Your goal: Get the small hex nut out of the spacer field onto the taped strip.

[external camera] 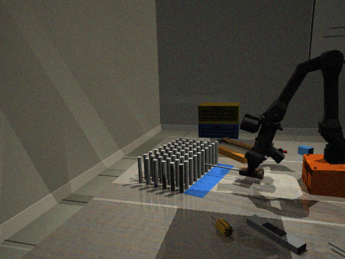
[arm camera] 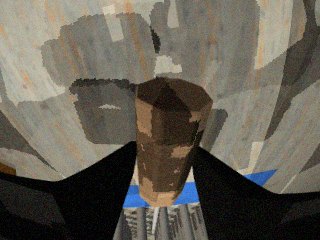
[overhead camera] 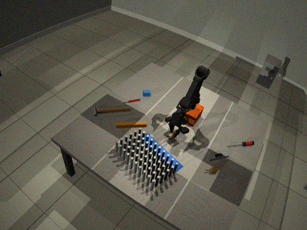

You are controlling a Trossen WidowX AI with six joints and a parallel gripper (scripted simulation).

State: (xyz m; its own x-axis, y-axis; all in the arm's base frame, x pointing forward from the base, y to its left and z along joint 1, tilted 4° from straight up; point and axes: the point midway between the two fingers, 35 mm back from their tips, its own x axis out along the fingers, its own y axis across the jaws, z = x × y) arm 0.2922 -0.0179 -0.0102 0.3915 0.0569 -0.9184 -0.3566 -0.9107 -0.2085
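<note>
My gripper (overhead camera: 174, 132) (arm camera: 164, 149) is shut on the brown wooden handle (external camera: 245, 171) of a thin-rod tool, just off the blue strip on the robot's side. The tool's thin metal rod (overhead camera: 163, 141) (external camera: 222, 166) runs over the blue taped strip (overhead camera: 179, 166) (external camera: 202, 185) (arm camera: 260, 177), and its far end goes in among the front metal spacers (overhead camera: 153, 184) (external camera: 181, 178). The spacers in view stand upright in rows. The rod's tip is hidden among them. The hex nut cannot be made out in any view.
An orange bar (overhead camera: 131, 124) (external camera: 232, 154), a hammer (overhead camera: 112, 109), a red-handled tool (overhead camera: 134, 100) and a blue block (overhead camera: 146, 93) (external camera: 305, 149) lie on one side. A red-black screwdriver (overhead camera: 247, 143), a grey tool (overhead camera: 218, 156) (external camera: 275, 234) and a yellow-handled driver (overhead camera: 214, 169) (external camera: 223, 227) lie on the other.
</note>
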